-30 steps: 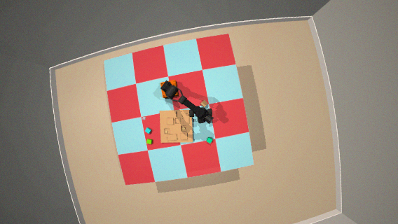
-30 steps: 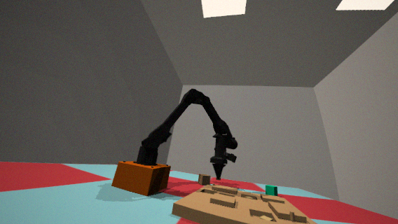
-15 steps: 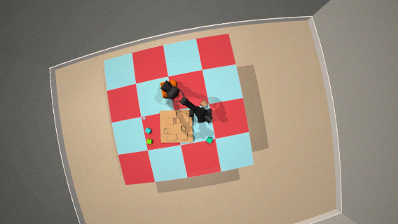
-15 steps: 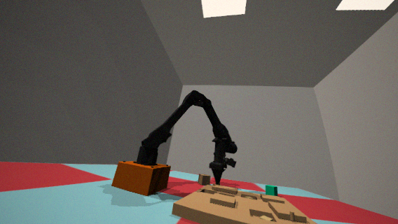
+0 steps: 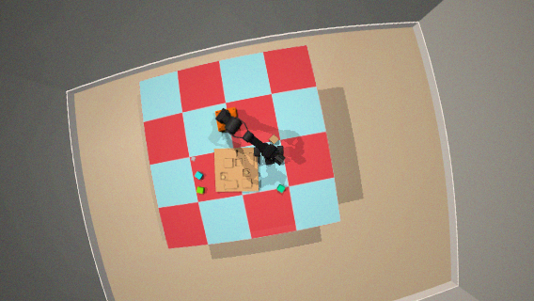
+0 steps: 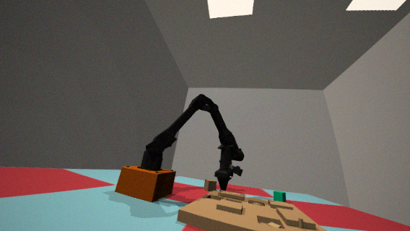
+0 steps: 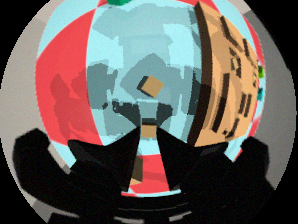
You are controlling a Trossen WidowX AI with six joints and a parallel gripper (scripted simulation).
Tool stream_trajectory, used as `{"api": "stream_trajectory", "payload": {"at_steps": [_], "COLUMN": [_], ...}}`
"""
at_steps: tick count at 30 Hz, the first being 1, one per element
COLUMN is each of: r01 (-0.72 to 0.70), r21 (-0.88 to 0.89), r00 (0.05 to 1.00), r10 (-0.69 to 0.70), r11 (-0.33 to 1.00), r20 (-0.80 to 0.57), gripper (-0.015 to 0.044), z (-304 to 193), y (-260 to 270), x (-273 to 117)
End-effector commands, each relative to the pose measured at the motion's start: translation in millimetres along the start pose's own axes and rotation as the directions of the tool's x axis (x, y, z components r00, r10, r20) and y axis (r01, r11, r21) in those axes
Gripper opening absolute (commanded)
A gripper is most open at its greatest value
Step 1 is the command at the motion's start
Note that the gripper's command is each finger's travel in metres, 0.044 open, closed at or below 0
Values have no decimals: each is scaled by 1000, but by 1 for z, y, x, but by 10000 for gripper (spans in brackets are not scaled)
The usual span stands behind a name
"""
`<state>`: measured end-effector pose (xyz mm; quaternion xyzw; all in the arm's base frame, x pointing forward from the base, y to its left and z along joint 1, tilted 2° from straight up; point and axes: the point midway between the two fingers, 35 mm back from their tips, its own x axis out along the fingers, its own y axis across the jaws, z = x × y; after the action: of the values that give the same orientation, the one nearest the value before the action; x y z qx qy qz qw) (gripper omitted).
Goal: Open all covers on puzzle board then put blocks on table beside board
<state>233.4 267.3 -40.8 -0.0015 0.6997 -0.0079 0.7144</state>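
The tan puzzle board (image 5: 219,166) (image 6: 202,214) (image 7: 212,60) lies on the checked table, with several raised covers on top. My gripper (image 5: 275,159) (image 6: 223,187) (image 7: 148,129) is down at the table just beside the board's edge. Its fingers stand slightly apart around a tan block (image 7: 149,131), which sits low between the tips. A second tan block (image 5: 274,139) (image 6: 210,185) (image 7: 150,86) rests on the table a little beyond the fingers. A teal-green block (image 5: 281,188) (image 6: 279,195) (image 7: 117,2) lies on the same side of the board.
A cyan block (image 5: 198,175) and a green block (image 5: 200,190) lie on the table on the board's other side. The arm's orange base (image 5: 227,113) (image 6: 144,182) stands behind the board. A low wall rims the floor around the table.
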Motion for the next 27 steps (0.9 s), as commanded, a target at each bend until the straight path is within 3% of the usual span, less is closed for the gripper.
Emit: {"api": "stream_trajectory", "payload": {"at_steps": [1,11,27], "r01": [0,0,1], "r21": [0,0,-1], "r00": [1000,1000,1000], "r10": [0,0,-1], "r11": [1000,1000,1000], "r20": [0,0,-4], "gripper": [185,440,440], "z": [0,0,1], "y": [0,0,1], "x": [0,-2,-53]}}
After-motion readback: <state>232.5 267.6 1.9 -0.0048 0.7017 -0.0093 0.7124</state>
